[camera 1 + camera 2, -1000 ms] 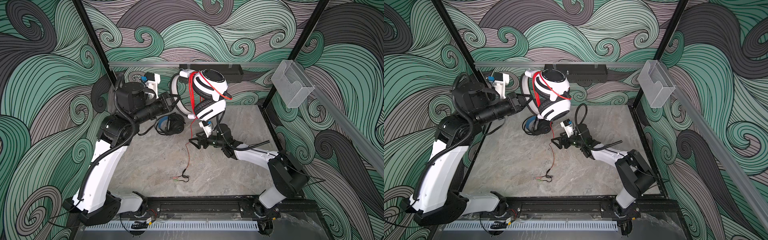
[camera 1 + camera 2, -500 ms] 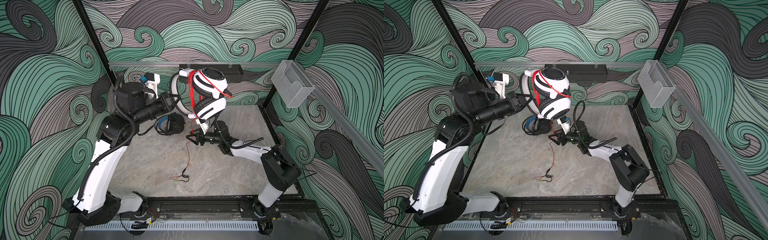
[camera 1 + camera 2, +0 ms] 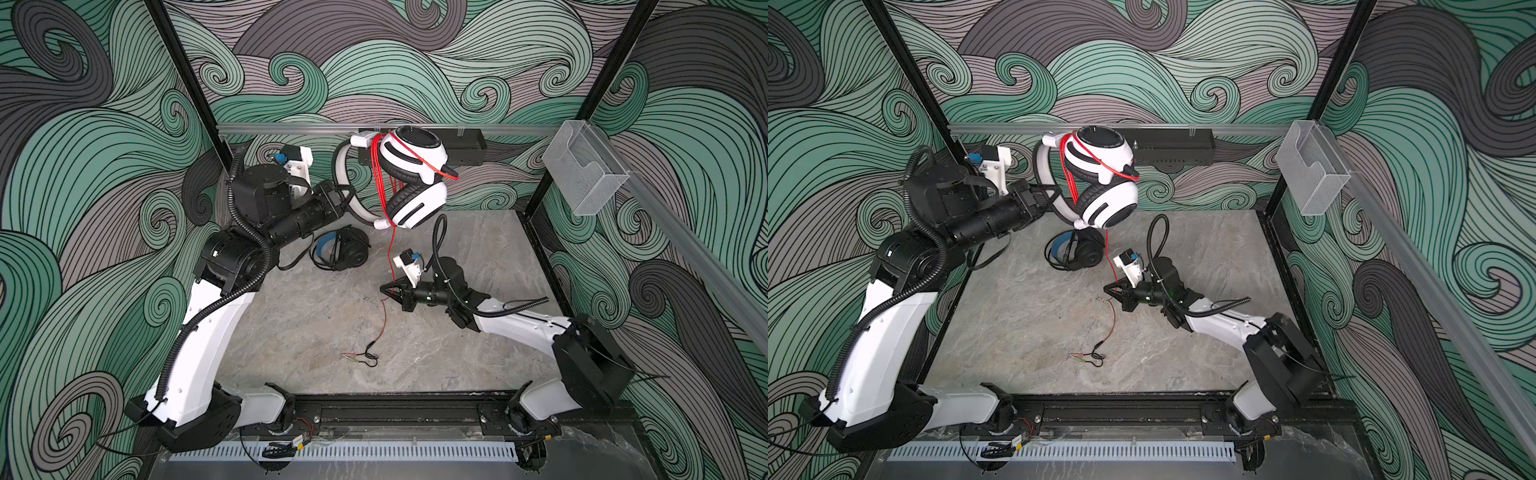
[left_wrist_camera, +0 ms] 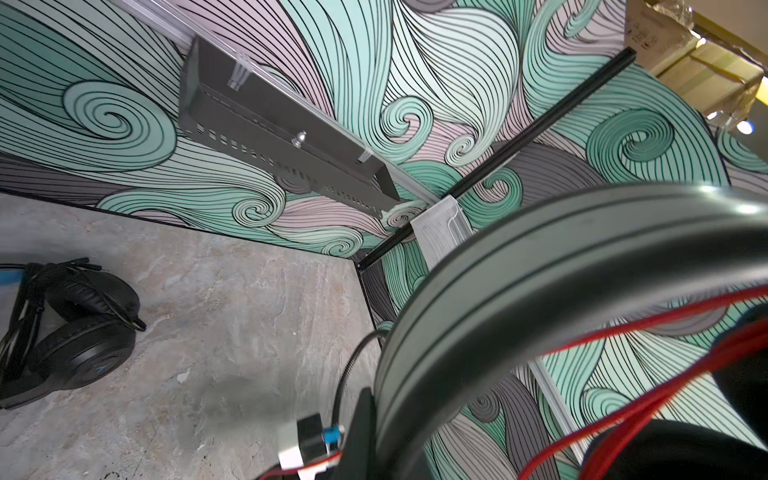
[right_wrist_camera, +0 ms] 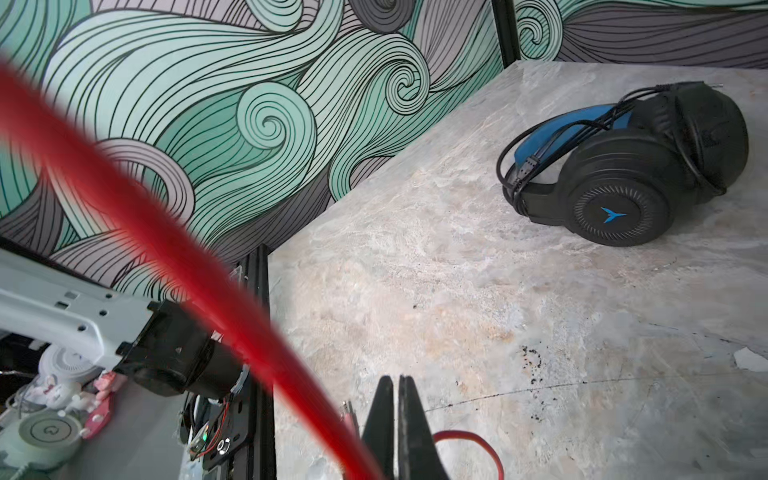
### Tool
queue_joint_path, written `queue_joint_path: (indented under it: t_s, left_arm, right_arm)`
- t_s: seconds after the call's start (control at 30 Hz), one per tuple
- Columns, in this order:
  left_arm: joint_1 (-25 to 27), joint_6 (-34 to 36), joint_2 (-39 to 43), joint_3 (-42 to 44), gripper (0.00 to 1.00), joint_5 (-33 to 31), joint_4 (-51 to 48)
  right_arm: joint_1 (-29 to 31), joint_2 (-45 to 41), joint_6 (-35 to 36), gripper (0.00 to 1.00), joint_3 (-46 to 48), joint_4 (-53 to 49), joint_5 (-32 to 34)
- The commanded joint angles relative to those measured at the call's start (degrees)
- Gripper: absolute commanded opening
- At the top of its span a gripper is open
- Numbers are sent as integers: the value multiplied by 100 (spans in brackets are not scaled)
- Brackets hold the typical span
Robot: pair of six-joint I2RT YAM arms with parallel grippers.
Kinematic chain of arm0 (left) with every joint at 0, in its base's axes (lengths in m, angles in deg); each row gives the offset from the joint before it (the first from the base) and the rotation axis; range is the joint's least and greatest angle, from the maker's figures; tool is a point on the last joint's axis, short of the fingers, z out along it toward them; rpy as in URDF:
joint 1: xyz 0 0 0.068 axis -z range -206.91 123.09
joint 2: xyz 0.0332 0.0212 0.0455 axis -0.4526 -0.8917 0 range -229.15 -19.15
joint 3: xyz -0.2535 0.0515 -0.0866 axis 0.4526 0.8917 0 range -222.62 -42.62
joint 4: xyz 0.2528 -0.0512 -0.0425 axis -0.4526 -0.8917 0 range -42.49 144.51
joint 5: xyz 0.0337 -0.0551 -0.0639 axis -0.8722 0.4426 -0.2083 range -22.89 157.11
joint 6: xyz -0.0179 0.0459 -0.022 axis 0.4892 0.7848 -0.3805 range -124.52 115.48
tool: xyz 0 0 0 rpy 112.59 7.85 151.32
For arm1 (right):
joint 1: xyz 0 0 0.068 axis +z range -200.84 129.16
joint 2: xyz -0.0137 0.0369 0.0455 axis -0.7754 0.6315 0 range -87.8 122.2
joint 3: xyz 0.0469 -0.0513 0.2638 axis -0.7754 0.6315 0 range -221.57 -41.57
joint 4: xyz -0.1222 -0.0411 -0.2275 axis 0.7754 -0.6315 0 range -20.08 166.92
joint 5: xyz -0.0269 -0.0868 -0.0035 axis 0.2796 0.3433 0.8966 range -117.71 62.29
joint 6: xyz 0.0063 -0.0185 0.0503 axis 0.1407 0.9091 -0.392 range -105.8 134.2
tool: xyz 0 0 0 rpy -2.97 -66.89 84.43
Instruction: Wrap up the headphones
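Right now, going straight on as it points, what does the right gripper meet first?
The right gripper likely meets bare table first, then the patterned wall; depth is unclear. The black headset sits off that line.

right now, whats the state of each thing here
white headphones, held off the table by the headband
red cable, partly looped on the white headphones, tail on the table
black headphones, lying on the table, cable wrapped
left end effector, shut on the headband
right end effector, shut on the red cable
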Motion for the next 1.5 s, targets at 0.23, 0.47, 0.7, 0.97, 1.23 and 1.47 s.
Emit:
queue_joint_path:
  t_s: [0.23,0.47,0.7,0.97,1.23,1.47]
  left_arm:
    - [-53,-10,-249,116,0,-1974,769]
    - [-53,857,-338,727,0,-3117,760]
    - [69,2281,-890,896,0,-4179,689]
    - [496,3755,-746,1906,0,-4778,1122]
    - [1397,4531,-94,2810,0,-4901,684]
    - [1910,4633,693,2943,0,-4576,-630]
  right_arm:
    - [1057,-1521,1142,0,-8,-2965,2242]
    - [1963,-2122,1646,0,-608,-4532,3143]
    - [2935,-2173,1834,0,-1458,-5733,3815]
    - [3102,-2121,2461,0,-2731,-6672,4412]
    - [2669,-1492,3798,0,-4399,-7833,5089]
    - [2037,-1026,4307,0,-4964,-8018,5534]
